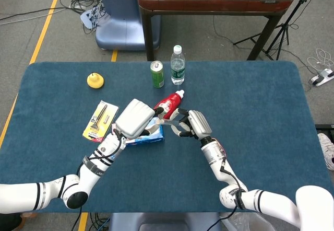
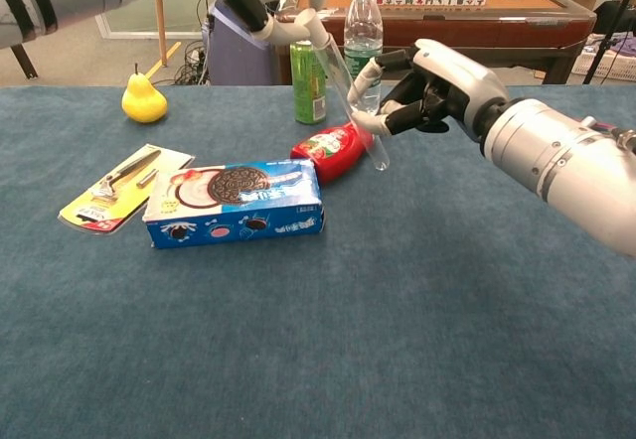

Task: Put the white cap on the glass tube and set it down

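Observation:
My right hand [image 2: 438, 84] grips the clear glass tube [image 2: 356, 109] and holds it tilted above the table, open end up and to the left. My left hand [image 1: 135, 118] reaches in from the left, its fingertips [image 2: 299, 28] pinching the small white cap [image 2: 311, 24] right at the tube's mouth. Whether the cap is seated on the mouth cannot be told. In the head view the two hands [image 1: 193, 124] meet over the tube [image 1: 168, 120], and the cap is hidden between the fingers.
Under the hands lie a blue cookie box [image 2: 234, 201] and a red ketchup bottle [image 2: 333, 149]. A green can [image 2: 309, 81] and a water bottle [image 2: 364, 22] stand behind. A yellow pear [image 2: 143, 99] and a yellow tool card [image 2: 124, 186] lie at the left.

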Action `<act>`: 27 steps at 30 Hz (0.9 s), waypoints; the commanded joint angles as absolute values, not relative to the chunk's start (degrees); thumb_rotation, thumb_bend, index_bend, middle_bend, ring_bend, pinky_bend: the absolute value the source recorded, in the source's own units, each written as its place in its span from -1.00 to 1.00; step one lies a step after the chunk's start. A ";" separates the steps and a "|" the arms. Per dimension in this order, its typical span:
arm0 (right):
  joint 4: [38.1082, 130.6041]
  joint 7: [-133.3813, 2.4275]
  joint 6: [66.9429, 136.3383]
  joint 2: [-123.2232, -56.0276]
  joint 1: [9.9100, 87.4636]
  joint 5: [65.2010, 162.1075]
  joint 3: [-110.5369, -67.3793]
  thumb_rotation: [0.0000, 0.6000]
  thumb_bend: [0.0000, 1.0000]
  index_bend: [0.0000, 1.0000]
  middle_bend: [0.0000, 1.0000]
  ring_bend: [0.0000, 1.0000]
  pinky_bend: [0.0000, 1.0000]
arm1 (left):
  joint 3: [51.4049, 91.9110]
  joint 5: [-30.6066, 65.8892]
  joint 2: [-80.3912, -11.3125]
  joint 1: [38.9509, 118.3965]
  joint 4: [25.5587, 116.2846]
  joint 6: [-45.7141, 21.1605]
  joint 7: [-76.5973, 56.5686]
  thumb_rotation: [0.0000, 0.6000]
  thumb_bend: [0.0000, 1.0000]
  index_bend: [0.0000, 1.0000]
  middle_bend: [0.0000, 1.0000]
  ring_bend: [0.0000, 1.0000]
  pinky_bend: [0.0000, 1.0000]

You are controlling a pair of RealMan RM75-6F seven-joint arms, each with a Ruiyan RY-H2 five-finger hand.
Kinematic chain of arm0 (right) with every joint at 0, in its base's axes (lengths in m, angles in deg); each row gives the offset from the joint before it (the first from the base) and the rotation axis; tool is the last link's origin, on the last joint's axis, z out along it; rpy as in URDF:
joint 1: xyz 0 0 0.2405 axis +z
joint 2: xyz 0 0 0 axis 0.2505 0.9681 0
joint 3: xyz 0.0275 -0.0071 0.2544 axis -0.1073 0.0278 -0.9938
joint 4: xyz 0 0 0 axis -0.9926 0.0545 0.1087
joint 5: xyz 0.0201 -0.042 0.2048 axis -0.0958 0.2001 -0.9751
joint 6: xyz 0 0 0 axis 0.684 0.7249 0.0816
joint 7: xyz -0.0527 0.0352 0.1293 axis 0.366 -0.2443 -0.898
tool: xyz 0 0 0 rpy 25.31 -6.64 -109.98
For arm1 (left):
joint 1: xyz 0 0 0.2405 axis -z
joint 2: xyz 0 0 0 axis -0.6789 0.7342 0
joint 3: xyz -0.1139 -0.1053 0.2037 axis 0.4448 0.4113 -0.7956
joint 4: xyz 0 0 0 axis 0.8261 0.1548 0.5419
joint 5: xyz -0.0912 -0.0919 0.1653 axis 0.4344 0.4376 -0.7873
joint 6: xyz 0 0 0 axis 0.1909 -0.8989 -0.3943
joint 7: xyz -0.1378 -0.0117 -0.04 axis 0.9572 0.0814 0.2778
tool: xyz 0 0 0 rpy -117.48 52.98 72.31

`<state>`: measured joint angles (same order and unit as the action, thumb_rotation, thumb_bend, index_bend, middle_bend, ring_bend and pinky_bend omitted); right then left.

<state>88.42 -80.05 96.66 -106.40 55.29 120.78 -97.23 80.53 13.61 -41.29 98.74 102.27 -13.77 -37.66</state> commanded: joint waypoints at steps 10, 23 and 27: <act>88.45 -80.99 96.48 -106.87 55.50 120.98 -97.59 1.00 0.01 0.80 1.00 1.00 1.00 | 80.18 14.20 -42.07 99.23 101.98 -13.94 -38.89 1.00 -0.45 0.17 0.95 1.00 1.00; 88.00 -82.43 96.61 -107.62 55.85 121.97 -97.71 1.00 0.03 0.82 1.00 1.00 1.00 | 79.98 15.41 -42.37 99.71 101.95 -14.89 -38.85 1.00 -0.45 0.17 0.95 1.00 1.00; 87.88 -80.95 96.07 -106.98 55.97 122.01 -97.21 1.00 0.04 0.83 1.00 1.00 1.00 | 79.95 15.92 -42.22 99.65 101.68 -14.83 -39.00 1.00 -0.46 0.09 0.94 1.00 1.00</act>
<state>87.92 -81.40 96.32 -107.26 55.91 122.01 -97.40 79.95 15.76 -42.28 99.68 101.75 -14.84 -38.95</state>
